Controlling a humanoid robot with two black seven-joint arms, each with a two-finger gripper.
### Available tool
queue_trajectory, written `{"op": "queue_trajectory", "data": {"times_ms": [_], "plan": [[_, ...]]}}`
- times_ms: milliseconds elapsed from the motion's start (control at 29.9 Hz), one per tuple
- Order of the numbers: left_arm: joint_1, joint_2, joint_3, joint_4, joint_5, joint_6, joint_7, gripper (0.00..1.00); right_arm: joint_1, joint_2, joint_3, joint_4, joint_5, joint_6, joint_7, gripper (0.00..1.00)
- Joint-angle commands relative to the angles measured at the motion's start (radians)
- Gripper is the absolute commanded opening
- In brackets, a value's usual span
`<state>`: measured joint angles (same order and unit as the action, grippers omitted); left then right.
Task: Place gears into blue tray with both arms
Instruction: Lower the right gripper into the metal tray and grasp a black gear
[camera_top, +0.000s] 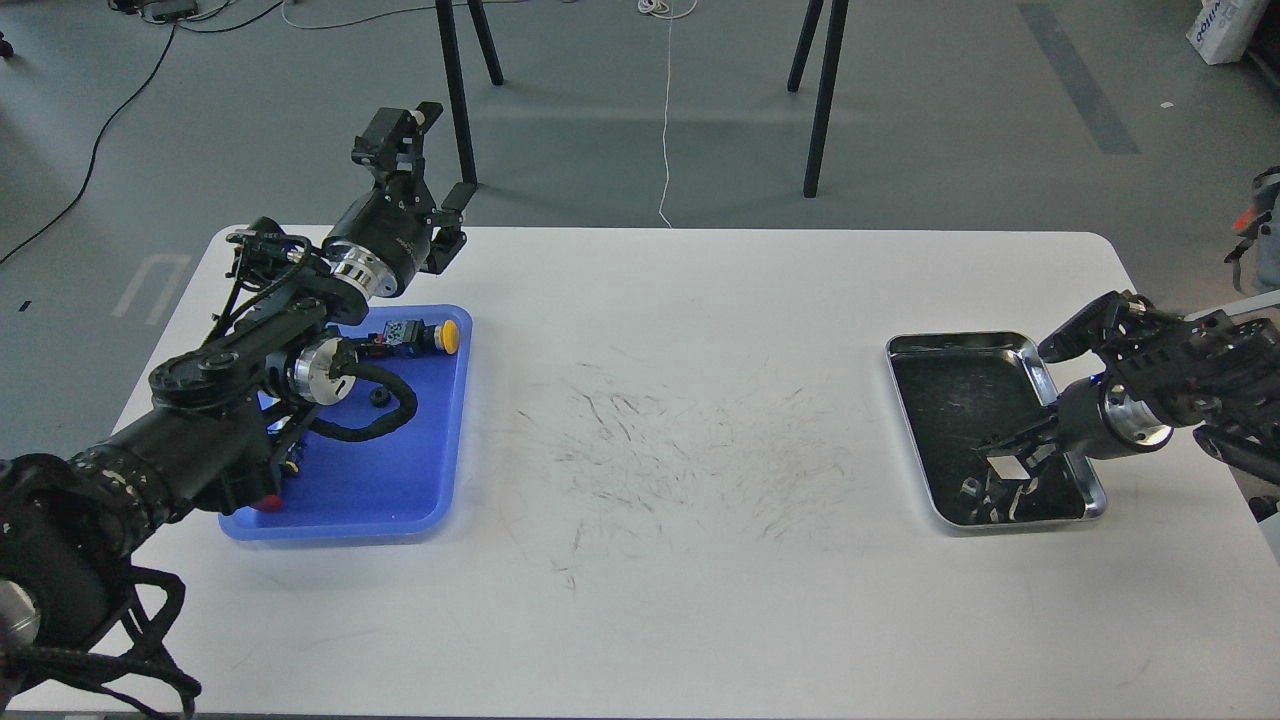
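Almost nothing can be read here. A white box (1226, 28) on the floor, far beyond the steel tray (1040, 372), carries dark blue lettering, cut off by the picture's edge and too small to make out. The yellow-capped part (418, 337) in the blue tray (400, 480) bears a small green and white label, its marks illegible.

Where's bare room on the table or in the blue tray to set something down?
Widest free patch: the white table between the blue tray and the steel tray, plus the near strip. In the blue tray, the near-right floor is bare; its far and left sides are crowded by the left arm, a yellow-capped button and a gear. The right hand reaches into the steel tray from the right.
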<state>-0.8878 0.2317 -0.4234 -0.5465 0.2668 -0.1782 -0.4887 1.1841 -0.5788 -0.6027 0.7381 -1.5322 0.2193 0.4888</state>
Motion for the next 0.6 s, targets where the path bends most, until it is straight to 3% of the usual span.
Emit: {"op": "queue_trajectory", "data": {"times_ms": [0,568], "plan": [[0.001,0.0,0.0,0.0,0.0,0.0,0.0,1.0,-0.003,0.011,0.0,-0.019,0.0,0.0,0.0,0.51],[-0.011,0.0,0.0,0.002,0.002,-0.001,0.0,1.0,-0.007,0.033,0.009,-0.039,0.001,0.0,0.0,0.33]]}}
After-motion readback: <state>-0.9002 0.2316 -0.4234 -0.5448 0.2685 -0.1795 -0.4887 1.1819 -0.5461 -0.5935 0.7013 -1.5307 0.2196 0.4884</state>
